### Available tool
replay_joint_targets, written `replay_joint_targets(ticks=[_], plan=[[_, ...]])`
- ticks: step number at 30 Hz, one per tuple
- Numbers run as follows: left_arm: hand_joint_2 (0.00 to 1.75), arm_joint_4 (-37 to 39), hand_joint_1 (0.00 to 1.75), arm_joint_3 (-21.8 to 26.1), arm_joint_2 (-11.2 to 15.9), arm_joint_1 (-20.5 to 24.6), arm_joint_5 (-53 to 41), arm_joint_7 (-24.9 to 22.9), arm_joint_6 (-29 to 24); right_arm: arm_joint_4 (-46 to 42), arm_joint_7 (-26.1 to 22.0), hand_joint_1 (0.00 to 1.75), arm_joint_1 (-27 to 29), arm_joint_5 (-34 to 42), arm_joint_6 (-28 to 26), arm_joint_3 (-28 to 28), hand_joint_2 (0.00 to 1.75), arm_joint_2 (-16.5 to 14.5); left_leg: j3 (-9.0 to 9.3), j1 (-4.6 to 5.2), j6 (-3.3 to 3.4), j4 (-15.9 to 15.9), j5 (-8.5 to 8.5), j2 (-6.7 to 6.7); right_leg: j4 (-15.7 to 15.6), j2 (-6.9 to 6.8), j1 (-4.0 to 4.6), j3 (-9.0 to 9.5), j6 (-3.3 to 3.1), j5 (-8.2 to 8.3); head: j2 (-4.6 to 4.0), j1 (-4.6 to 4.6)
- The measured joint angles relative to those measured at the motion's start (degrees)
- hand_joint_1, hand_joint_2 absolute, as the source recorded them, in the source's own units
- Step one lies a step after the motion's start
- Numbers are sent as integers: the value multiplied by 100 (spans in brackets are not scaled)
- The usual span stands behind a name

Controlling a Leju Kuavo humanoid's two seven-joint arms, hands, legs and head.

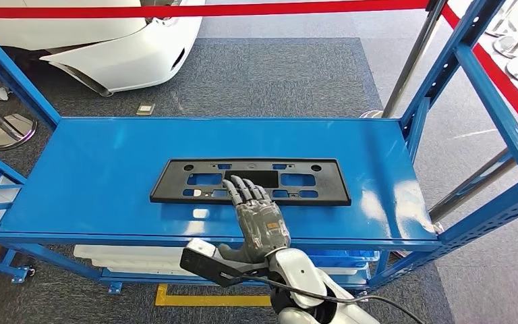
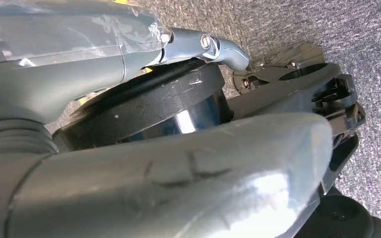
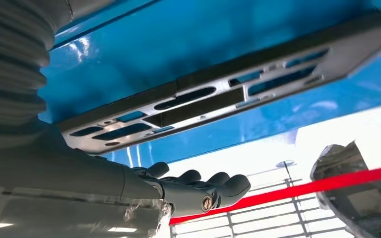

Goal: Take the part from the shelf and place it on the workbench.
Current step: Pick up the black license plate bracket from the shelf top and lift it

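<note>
On the blue shelf (image 1: pixel 94 169) the black part (image 1: pixel 175 185) lies flat, ungrasped. My right hand (image 1: pixel 260 217) hovers over it, fingers extended; contact unclear. Pickup and workbench transfer both remain.

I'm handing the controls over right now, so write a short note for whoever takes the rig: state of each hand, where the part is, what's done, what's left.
Right hand: fingers stretched flat over the near middle of the black plate; no grip, contact unclear.
Left hand: hanging low over grey carpet, holding nothing that can be seen.
Part: the black plate lies flat on the blue shelf, long side across.
Done: reach only.
Left: grasp, lift, carry to the workbench, set down.
</note>
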State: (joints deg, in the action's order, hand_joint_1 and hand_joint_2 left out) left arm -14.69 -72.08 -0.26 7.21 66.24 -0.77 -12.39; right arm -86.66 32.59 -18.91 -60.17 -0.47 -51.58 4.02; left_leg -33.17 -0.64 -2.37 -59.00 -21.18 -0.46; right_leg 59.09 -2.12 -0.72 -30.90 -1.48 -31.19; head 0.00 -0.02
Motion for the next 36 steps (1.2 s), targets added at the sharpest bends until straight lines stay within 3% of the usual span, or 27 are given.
replay_joint_targets(ticks=[6,16,29,33,36], plan=[[0,0,0,-84,0,36,-141,-174,46,9,280,0,-43,-577,877,-138,175,48,-2,1,0,0,0,-1,0,0,-1,0,0,0,0,2],[0,2,0,-123,0,65,4,-401,-73,726,515,0,-356,-360,851,94,175,538,-1,5,1,-3,0,-3,0,-2,-5,3,3,2,0,3],[0,-2,0,-93,0,-6,344,-198,-348,1291,636,5,-682,-244,880,292,175,1039,1,-1,5,-5,-2,0,-1,-1,-2,3,4,2,0,-4],[0,-2,0,-88,0,-21,335,-179,-342,1450,644,175,-775,-190,853,327,175,1110,3,0,5,-5,-2,0,-1,-1,-2,6,6,4,0,-1],[0,-2,0,-88,0,-26,294,-134,-299,1628,646,175,-799,-218,717,369,175,1153,2,1,5,-6,-2,-1,-1,-2,-3,6,7,5,0,1]])
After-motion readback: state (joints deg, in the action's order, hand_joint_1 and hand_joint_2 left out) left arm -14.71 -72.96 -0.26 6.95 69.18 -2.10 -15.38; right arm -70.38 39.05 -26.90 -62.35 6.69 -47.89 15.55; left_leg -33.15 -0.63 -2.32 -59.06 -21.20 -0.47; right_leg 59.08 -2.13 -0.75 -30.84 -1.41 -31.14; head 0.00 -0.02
